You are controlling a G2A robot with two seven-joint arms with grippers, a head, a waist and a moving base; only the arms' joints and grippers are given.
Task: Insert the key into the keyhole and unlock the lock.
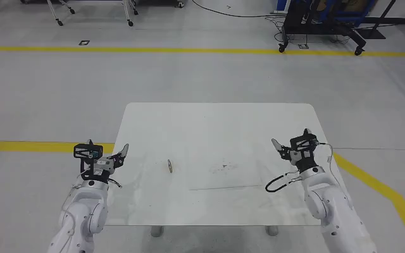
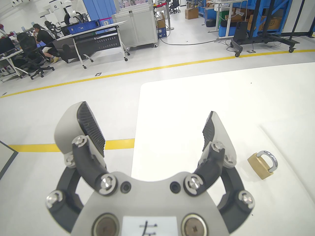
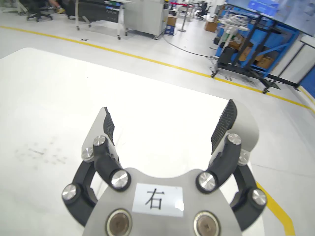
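Observation:
A small brass padlock (image 1: 169,166) with a silver shackle stands on the white table (image 1: 215,126), left of its middle. In the left wrist view the padlock (image 2: 262,164) rests beside one finger. My left gripper (image 1: 106,154) (image 2: 147,110) hangs open and empty at the table's left edge. At the table's right edge, my right gripper (image 1: 292,140) (image 3: 167,106) is also open and holds nothing. Faint grey marks (image 1: 223,167) (image 3: 40,152) lie right of the padlock; I cannot tell whether a key is among them.
A black cable (image 1: 278,183) loops from the right arm over the table's front right part. Yellow floor lines (image 1: 38,146) run past both sides of the table. Carts and racks (image 1: 329,25) stand far behind.

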